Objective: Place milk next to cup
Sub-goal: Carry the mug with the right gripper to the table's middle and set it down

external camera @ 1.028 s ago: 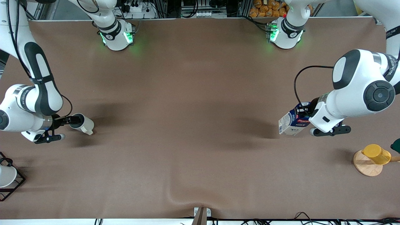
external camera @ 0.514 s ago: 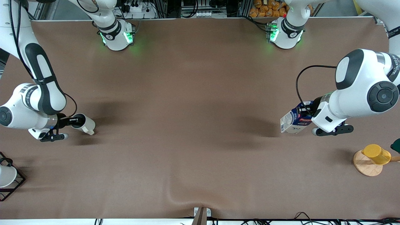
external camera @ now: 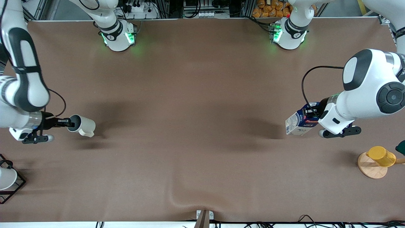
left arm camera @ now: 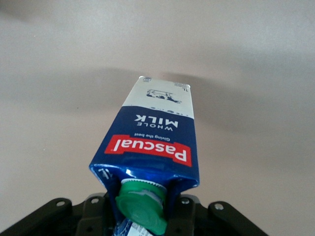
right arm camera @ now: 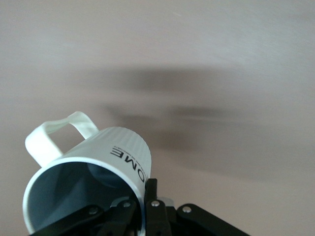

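The cup (external camera: 83, 125) is a cream-white mug with a grey inside and a small handle, and it hangs tilted just over the brown table at the right arm's end. My right gripper (external camera: 67, 121) is shut on its rim, one finger inside and one outside. In the right wrist view the cup (right arm camera: 93, 164) fills the lower part, with the right gripper (right arm camera: 145, 197) pinching the wall. The milk (external camera: 300, 122), a blue carton with white sides, hangs tilted above the table at the left arm's end. My left gripper (external camera: 312, 114) is shut on its top. In the left wrist view the milk (left arm camera: 153, 140) shows a green cap (left arm camera: 141, 209) between the left gripper's (left arm camera: 141, 212) fingers.
A yellow cup (external camera: 381, 156) lies on a round wooden base (external camera: 370, 167) near the left arm's end, nearer the front camera than the milk. A white cup in a black wire rack (external camera: 7, 180) sits at the right arm's end. The tablecloth has a fold (external camera: 182, 198) near the front edge.
My right gripper has shut on the cup's rim and risen a little, tilting the cup up. The left arm has drifted slightly with the milk.
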Controlling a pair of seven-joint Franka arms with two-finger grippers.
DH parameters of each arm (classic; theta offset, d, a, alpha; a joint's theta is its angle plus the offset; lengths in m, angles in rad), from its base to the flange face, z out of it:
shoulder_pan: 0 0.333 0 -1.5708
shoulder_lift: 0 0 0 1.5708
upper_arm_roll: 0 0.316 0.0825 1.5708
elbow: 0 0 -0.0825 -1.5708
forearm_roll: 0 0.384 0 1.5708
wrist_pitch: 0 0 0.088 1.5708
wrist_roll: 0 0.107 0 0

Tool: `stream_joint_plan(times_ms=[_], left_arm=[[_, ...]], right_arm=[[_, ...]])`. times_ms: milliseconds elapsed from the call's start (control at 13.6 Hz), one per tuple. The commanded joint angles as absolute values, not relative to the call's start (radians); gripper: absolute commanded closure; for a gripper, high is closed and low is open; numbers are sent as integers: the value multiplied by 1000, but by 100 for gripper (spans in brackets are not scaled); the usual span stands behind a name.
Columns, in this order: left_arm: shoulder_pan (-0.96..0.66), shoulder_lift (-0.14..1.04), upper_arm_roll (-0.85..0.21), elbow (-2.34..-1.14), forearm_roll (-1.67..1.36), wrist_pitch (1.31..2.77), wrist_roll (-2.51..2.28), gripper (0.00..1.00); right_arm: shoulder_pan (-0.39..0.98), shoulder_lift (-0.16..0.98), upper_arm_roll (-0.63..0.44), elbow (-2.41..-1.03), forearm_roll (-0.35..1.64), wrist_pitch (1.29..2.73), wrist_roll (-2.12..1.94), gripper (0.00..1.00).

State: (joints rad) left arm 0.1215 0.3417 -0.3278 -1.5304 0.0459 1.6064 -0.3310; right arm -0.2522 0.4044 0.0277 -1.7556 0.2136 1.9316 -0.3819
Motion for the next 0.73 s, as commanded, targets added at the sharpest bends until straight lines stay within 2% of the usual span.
stream_joint_plan(times_ms=[0, 367, 661], left_arm=[[127, 344, -327, -1513, 26, 1580, -318, 78], [132, 342, -321, -1497, 14, 1574, -311, 79], [130, 341, -322, -1499, 28, 1572, -301, 80]], right_arm=[[-206, 399, 32, -1645, 349, 1803, -324, 100], [33, 403, 32, -1571, 382, 1842, 82, 100], [262, 451, 29, -1571, 367, 2044, 472, 100]])
